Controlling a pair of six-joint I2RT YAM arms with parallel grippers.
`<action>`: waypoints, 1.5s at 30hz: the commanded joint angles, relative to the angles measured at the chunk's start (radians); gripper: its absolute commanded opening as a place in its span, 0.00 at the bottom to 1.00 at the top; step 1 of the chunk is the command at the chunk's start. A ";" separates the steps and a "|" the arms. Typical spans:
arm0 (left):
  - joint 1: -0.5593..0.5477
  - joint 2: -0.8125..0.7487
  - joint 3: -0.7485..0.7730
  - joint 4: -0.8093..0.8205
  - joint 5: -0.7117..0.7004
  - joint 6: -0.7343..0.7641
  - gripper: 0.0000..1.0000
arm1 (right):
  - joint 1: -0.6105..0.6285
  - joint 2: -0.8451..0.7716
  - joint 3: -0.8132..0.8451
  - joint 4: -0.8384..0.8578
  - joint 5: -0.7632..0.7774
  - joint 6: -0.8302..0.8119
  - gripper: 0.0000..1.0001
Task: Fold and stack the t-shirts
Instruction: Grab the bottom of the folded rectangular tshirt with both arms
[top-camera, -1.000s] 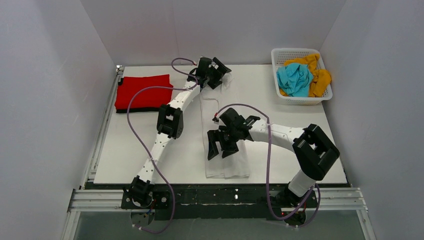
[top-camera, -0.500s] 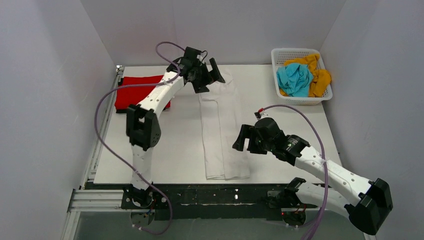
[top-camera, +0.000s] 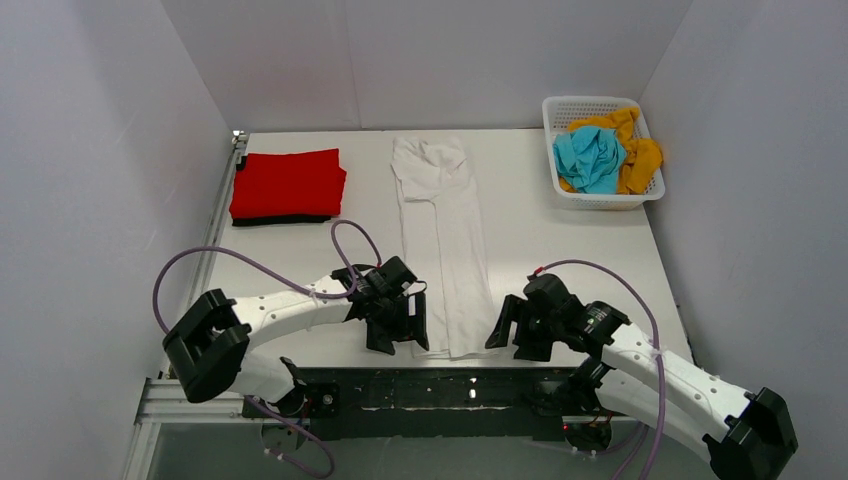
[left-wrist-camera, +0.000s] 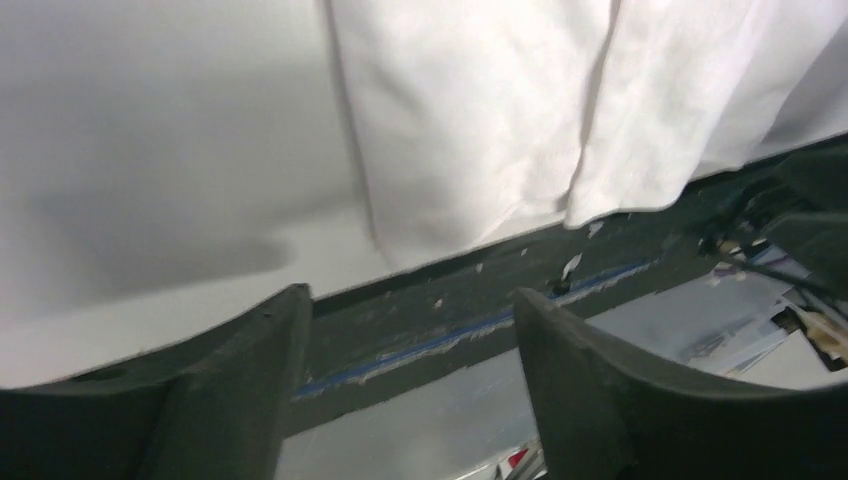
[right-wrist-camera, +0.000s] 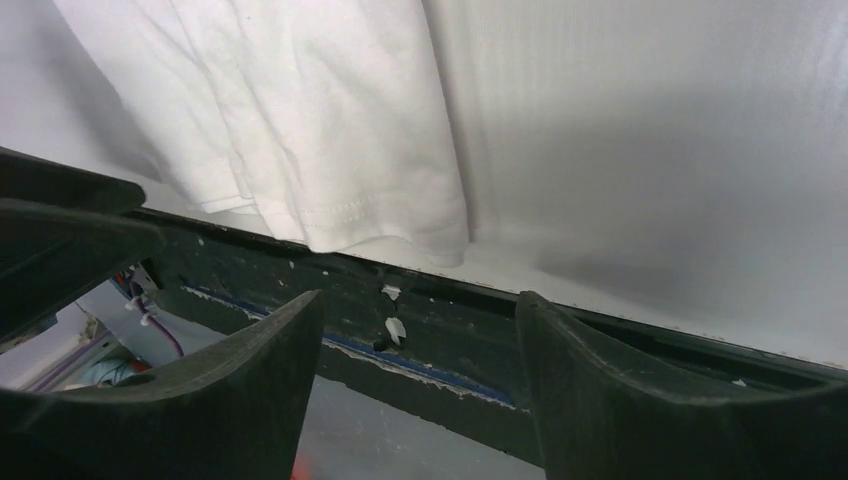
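Top view, 12 o'clock taken as the far side of the tabletop (top-camera: 560, 260). You have the white t-shirt (top-camera: 440, 240) laid as 1 long narrow strip down the centre, collar end at 12 o'clock and hem at 6 o'clock, the hem reaching the near edge. The left gripper (top-camera: 400, 338) sits low just beside the hem at its 9 o'clock side; whether it touches the cloth cannot be told from above. In the left wrist view your 2 fingers (left-wrist-camera: 240, 390) stand well apart with nothing between them: jaws released, white hem just ahead, the dark frame rail (left-wrist-camera: 470, 300) below it. The right gripper (top-camera: 512, 343) sits near the hem at its 3 o'clock side, its left finger at the very edge of the cloth. The right wrist view gives the same reading: fingers (right-wrist-camera: 600, 390) spread, gap empty, jaws released, hem corner lying flat at the tabletop edge. At 10 o'clock you have the red t-shirt (top-camera: 288, 182) folded flat on top of the black t-shirt (top-camera: 280, 219), of which only a thin edge shows. At 2 o'clock the white basket (top-camera: 590, 102) holds the teal-blue t-shirt (top-camera: 590, 158) and the mustard-orange t-shirt (top-camera: 640, 160), both crumpled, the mustard one hanging over the rim.
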 joint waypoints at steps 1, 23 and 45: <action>-0.013 0.082 -0.053 0.087 -0.007 -0.066 0.67 | -0.006 0.063 -0.020 0.081 -0.033 0.051 0.75; -0.014 0.165 0.004 -0.106 -0.055 -0.080 0.00 | -0.033 0.371 -0.003 0.206 -0.149 0.004 0.31; -0.014 -0.070 -0.022 -0.272 0.048 -0.091 0.00 | 0.008 0.097 -0.035 0.165 -0.355 0.049 0.01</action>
